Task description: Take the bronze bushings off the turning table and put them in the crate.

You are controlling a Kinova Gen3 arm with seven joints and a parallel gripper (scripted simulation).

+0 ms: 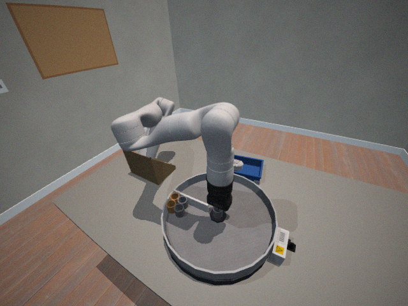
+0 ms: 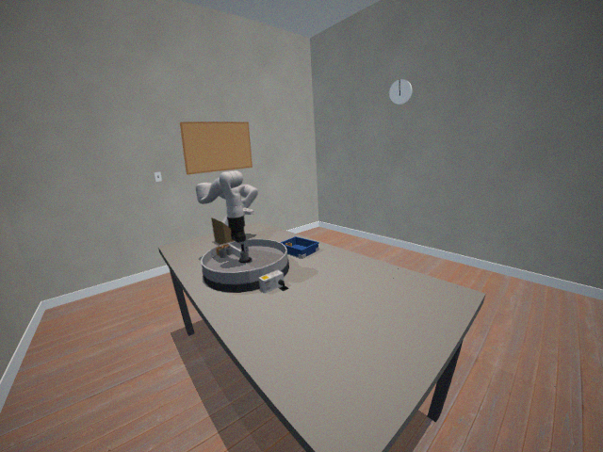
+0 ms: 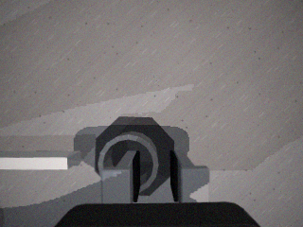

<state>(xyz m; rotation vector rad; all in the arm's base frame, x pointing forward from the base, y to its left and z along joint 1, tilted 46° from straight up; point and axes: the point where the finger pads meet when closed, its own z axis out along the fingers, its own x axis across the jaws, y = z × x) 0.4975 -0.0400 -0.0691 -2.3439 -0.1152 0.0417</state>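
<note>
Two bronze bushings (image 1: 174, 198) (image 1: 171, 206) stand close together inside the left rim of the turning table (image 1: 217, 275) (image 2: 228, 278). Two steel bushings (image 1: 182, 201) (image 1: 178, 210) stand right beside them. My gripper (image 1: 217, 210) (image 3: 154, 168) points down over the middle of the turning table, its fingers partly apart with nothing seen held between them. A grey ring (image 3: 128, 135) on a dark base lies below and partly behind the left finger in the wrist view. The blue crate (image 1: 252, 169) (image 2: 301, 246) is behind the turning table; a small bronze-coloured thing (image 2: 288, 244) shows inside it.
A thin white bar (image 1: 192, 200) (image 3: 33, 163) runs from near the bushings to the middle of the turning table. A brown upright panel (image 1: 145, 167) (image 2: 221, 231) stands behind it on the left. A white control box (image 1: 279, 247) (image 2: 270, 281) with a black knob sits against the outer wall.
</note>
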